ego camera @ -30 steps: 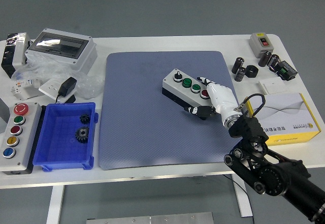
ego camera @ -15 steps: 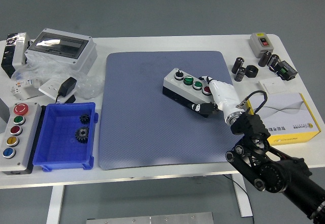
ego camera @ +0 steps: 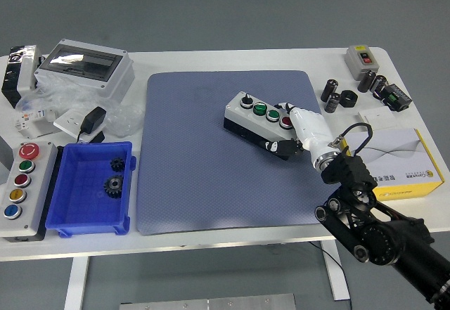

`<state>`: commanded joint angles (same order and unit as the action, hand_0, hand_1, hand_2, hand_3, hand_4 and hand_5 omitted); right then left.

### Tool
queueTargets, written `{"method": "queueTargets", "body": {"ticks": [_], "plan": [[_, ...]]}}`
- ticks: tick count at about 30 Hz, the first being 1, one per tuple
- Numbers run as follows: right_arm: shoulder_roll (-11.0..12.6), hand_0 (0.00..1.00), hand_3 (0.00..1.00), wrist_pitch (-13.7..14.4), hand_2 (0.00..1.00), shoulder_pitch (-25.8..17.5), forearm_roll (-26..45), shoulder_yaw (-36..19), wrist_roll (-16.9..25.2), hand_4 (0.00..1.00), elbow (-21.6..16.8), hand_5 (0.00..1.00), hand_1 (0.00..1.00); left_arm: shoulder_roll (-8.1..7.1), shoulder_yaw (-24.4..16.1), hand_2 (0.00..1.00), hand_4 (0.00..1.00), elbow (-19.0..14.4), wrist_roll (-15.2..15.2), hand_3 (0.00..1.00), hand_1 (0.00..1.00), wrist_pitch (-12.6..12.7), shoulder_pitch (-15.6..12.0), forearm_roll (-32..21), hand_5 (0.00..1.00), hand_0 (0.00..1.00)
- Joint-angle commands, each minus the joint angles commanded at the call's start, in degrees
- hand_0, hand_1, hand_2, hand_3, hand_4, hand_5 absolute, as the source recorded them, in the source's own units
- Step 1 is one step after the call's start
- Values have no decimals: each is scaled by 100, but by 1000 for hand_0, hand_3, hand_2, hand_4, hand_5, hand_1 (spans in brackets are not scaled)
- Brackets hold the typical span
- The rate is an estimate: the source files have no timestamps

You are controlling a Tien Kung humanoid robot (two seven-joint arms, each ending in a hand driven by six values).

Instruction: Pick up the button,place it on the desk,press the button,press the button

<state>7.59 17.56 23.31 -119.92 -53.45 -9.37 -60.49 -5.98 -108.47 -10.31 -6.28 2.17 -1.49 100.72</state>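
Blue tray (ego camera: 74, 208) holding two gears (ego camera: 114, 175), far left of the fingers. Blue mat (ego camera: 190, 169) bearing the button box (ego camera: 256, 121). Right hand (ego camera: 299, 127): fingers clasped on the box's right end.

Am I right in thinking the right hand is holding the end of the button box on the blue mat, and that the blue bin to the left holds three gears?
Not quite: the head view shows two gears in the blue bin, not three. The rest stands: the right hand grips the end of the button box on the blue mat.
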Motion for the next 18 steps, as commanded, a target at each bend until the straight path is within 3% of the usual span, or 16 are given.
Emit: {"method": "queueTargets", "body": {"ticks": [2, 3, 8, 9, 14, 15, 18], "plan": [[2, 130, 444, -73, 373, -4, -2, -54, 51, 318, -19, 75, 306, 0, 10, 667, 731, 0, 0, 761, 673, 1, -3, -13, 290, 633], [3, 170, 480, -100, 428, -6, -3, -71, 70, 466, -26, 25, 364, 1, 13, 667, 731, 0, 0, 760, 673, 2, -3, -17, 290, 627], [9, 170, 480, -215, 428, -16, 2, -110, 134, 466, -64, 25, 364, 3, 17, 667, 731, 0, 6, 760, 673, 3, 2, -26, 290, 627], [12, 803, 913, -234, 858, -20, 5, -109, 144, 884, -76, 234, 818, 4, 14, 666, 731, 0, 7, 760, 673, 2, 2, -24, 290, 627], [34, 803, 913, -294, 858, -37, 44, -82, 183, 884, -135, 234, 818, 5, -10, 666, 731, 0, 5, 760, 673, 0, -2, 0, 290, 627], [39, 943, 996, -299, 954, -40, 52, -77, 187, 990, -144, 343, 906, 4, -10, 667, 731, 0, 5, 761, 673, 0, -3, 1, 290, 628], [51, 943, 996, -302, 954, -47, 76, -64, 197, 990, -150, 343, 906, -1, 4, 667, 731, 0, 9, 761, 673, -1, 1, -10, 290, 628]]}}
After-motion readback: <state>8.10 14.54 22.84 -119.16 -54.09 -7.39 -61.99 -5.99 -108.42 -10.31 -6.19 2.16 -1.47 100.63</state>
